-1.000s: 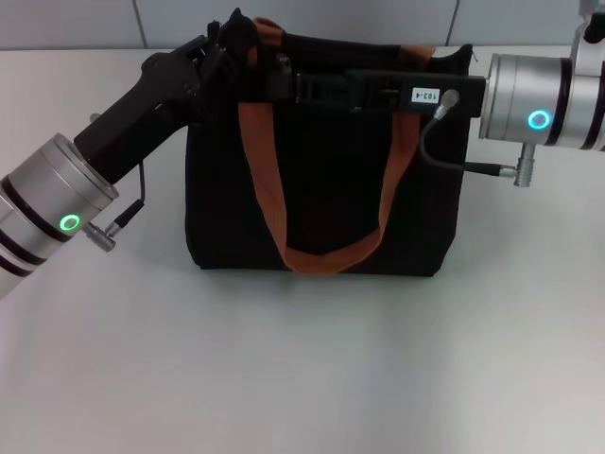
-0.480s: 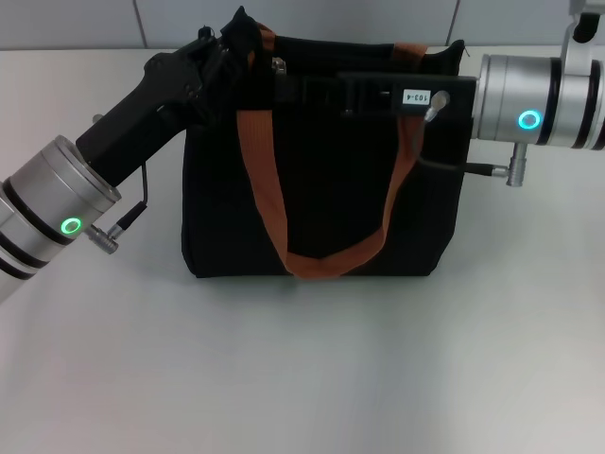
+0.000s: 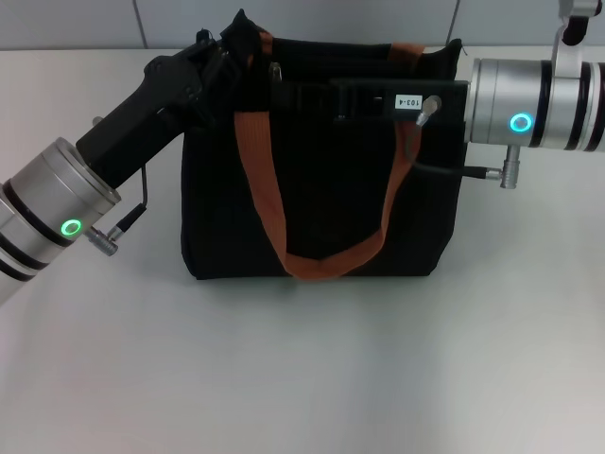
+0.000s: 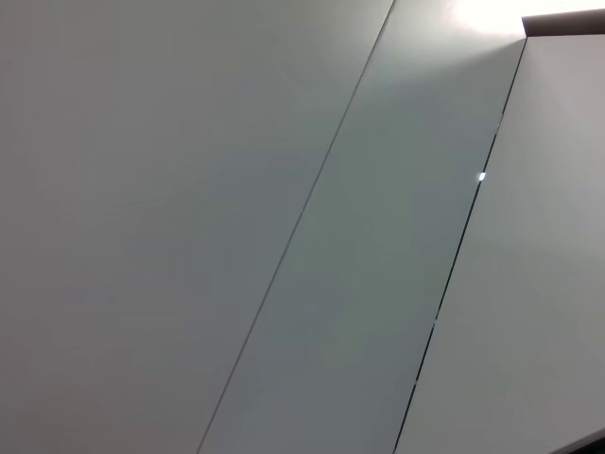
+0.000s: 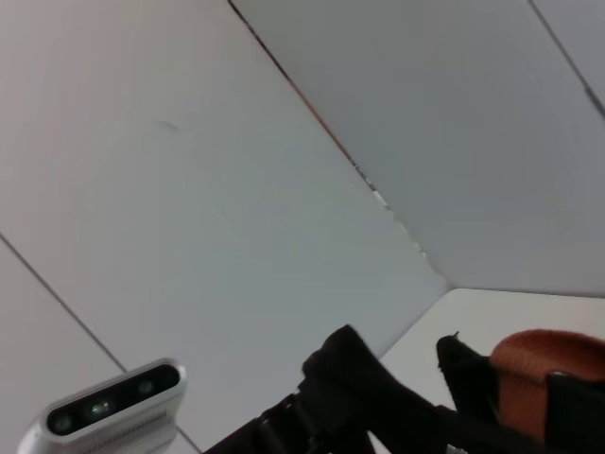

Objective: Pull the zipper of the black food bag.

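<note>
Your black food bag [image 3: 321,161] stands upright on the white table [image 3: 302,369], toward the far side, with its front face turned to the head camera. One orange-brown handle strap [image 3: 284,218] hangs down that face in a loop; the tip of the other strap [image 5: 544,364] shows in the right wrist view beside a black corner of the bag.

At the top edge, near the bag's left end, you can see a small silver piece [image 3: 276,70], which looks like the zipper pull; it is too small to be sure.

Your right gripper [image 3: 293,95] reaches in flat along the bag's top from the right side, its black body lying across the opening and its tip ending just beside that silver piece. Its fingers are closed, but you cannot tell from these views whether they grip the pull, because black fingers merge with black fabric.

Your left gripper [image 3: 232,47] comes up from the near left and meets the bag's top left corner, where the fabric stands up in a peak. It looks clamped on that corner.

The left wrist view shows only pale wall panels [image 4: 284,236].
</note>
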Controlling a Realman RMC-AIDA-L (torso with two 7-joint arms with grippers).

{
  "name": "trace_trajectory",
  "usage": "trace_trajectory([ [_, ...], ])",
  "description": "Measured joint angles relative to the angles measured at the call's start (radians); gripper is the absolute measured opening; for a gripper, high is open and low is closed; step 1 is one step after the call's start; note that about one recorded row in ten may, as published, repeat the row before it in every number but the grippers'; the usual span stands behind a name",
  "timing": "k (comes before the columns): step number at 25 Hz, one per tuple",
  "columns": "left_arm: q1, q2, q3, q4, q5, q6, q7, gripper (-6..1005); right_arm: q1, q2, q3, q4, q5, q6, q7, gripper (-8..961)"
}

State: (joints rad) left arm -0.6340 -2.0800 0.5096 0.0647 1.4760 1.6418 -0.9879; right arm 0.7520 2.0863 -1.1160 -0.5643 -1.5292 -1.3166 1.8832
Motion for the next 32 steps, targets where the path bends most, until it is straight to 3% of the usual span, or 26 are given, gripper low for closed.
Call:
trace_trajectory([
  [18,0.001,0.000,0.000,0.000,0.000,0.001,0.000,54,0.009,0.000,-0.011,0.006,0.002,0.006,0.000,195],
  [26,0.005,0.000,-0.001,0.000,-0.001,0.002,0.000,56,0.012,-0.001,-0.015,-0.001,-0.001,0.006,-0.033,-2],
  [32,0.015,0.000,-0.001,0.000,-0.001,-0.002,0.005,57,0.014,-0.003,-0.015,-0.003,-0.002,0.009,-0.025,-2],
])
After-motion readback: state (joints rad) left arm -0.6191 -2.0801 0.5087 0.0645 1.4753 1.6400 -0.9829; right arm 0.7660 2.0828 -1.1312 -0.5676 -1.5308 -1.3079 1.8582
